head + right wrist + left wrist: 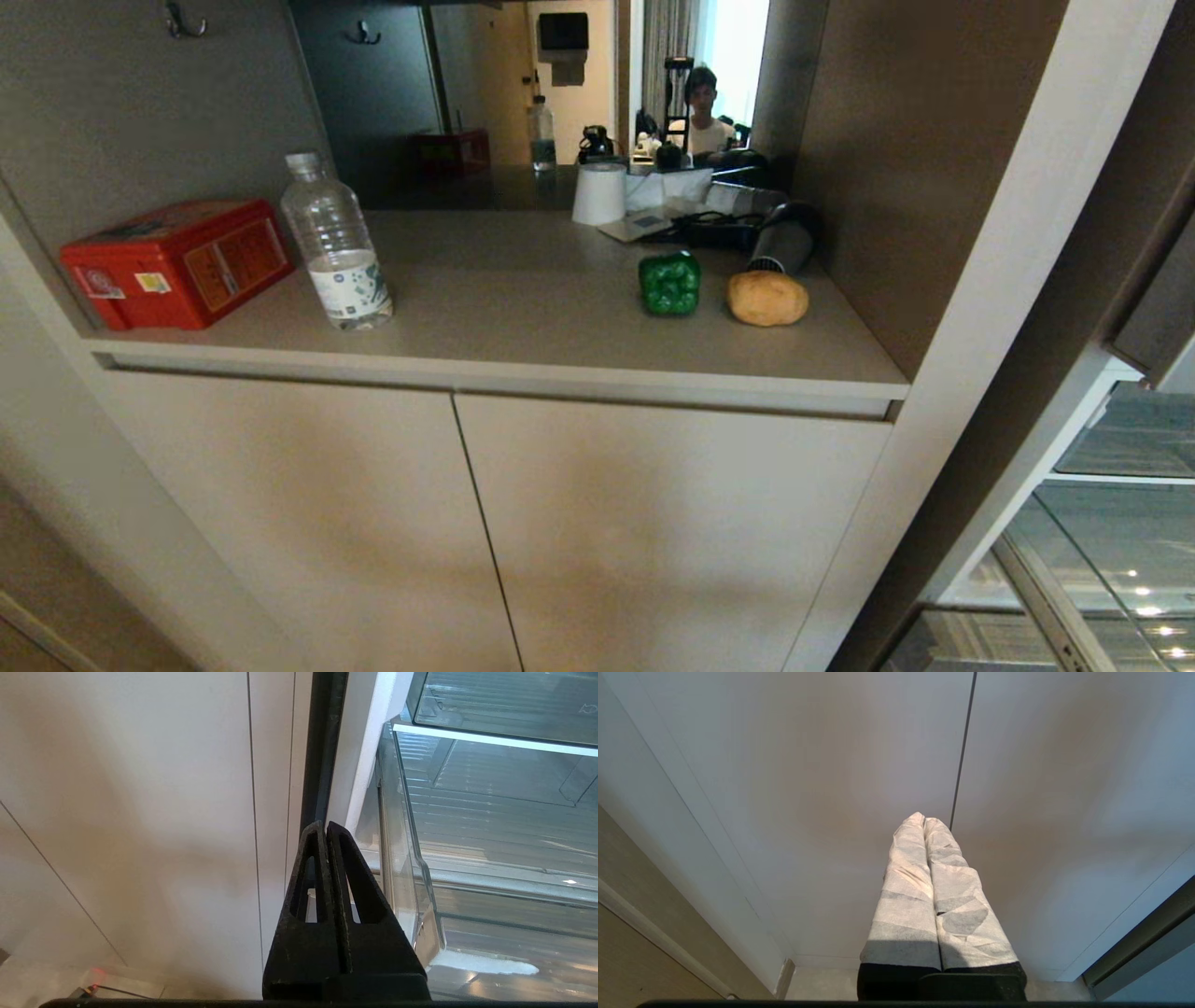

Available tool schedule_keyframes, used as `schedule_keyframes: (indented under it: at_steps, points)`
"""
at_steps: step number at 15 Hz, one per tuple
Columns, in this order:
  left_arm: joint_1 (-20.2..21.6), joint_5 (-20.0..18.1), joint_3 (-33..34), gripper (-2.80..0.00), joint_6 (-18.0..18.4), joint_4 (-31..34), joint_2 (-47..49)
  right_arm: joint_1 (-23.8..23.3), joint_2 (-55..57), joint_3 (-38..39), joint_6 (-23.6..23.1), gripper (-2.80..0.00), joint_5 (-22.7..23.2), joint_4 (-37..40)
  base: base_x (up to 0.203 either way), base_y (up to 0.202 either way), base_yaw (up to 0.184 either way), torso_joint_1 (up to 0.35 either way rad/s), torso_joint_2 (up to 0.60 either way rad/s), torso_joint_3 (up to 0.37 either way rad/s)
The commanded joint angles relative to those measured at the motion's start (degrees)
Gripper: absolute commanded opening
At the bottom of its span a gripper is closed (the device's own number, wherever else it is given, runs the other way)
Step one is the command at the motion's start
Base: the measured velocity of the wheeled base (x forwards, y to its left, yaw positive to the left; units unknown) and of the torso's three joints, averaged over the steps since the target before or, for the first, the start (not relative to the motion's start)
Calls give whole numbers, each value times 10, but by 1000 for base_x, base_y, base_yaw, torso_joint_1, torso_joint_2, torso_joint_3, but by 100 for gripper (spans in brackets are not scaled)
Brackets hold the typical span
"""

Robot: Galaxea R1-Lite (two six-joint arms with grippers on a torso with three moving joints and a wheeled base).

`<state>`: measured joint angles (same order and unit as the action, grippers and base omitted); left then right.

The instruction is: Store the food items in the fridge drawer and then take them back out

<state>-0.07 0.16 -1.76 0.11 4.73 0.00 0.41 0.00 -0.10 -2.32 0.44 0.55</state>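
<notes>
Honestly nothing looks stored yet: the green pepper (669,283) and the potato (767,298) sit side by side on the counter (523,308), toward its right end, just in front of the hair dryer (782,240). The fridge drawer (490,826) stands open and bare off to the right, low down. So the whole job looks still ahead. The left gripper (923,820) hangs low facing the cabinet doors (808,788), fingers pressed together, holding nothing. The right gripper (325,827) is clenched empty too, just beside the drawer's edge.
</notes>
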Motion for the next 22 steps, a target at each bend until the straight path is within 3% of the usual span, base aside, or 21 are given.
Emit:
schedule_keyframes:
  at_steps: [1, 18, 22]
  points:
    - [0, 0, 0, -280, 0, 0, 0, 0, 1, 1, -1, -280, -1, 0, 0, 0, 0, 146, -308, -168]
    - [0, 0, 0, -280, 0, 0, 1, 0, 0, 1, 17, -280, -4, -1, 0, 0, 0, 117, -254, -136]
    - [0, 0, 0, -280, 0, 0, 0, 0, 0, 1, -13, -280, 0, -5, 0, 0, 0, 15, -35, -19]
